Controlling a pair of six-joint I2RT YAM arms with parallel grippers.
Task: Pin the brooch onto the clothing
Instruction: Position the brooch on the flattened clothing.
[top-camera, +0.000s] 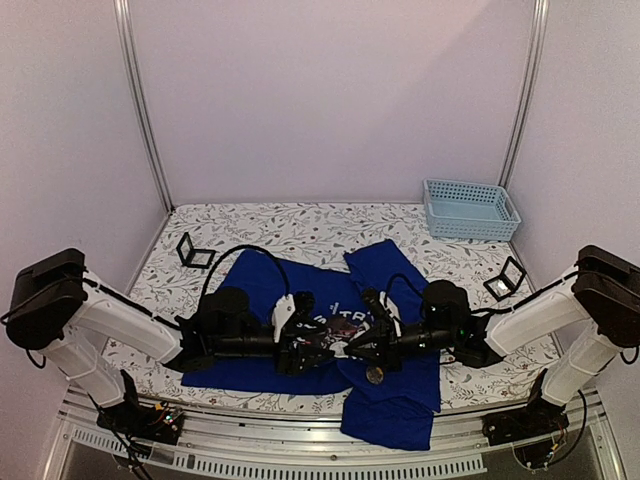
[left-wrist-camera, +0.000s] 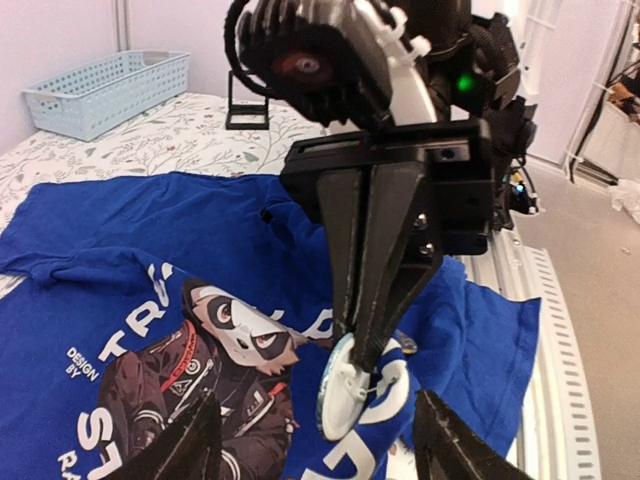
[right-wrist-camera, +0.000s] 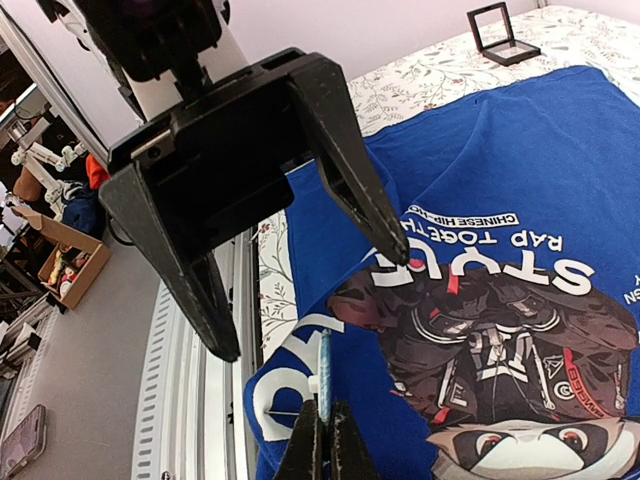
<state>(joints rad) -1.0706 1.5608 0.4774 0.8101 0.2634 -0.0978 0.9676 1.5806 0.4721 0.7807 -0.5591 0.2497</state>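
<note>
Right end effector (left-wrist-camera: 366, 360) pressed on brooch (left-wrist-camera: 340, 400), held edge-on over blue T-shirt (left-wrist-camera: 120, 230) print. Left end effector (right-wrist-camera: 310, 298) spread, facing it, holding nothing. T-shirt lies on floral tabletop (top-camera: 300, 225).

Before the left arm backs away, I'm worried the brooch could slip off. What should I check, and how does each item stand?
1. The right gripper is shut on the brooch: ok, it pinches the disc's edge.
2. The left gripper is free of the brooch: ok, jaws wide apart, nothing between them.
3. The brooch sits over the T-shirt, beside the panda print: ok.
4. The brooch is fastened through the T-shirt: cannot tell, the contact is hidden.
5. The T-shirt lies flat under the brooch: not ok, it is creased and bunched there.
</note>
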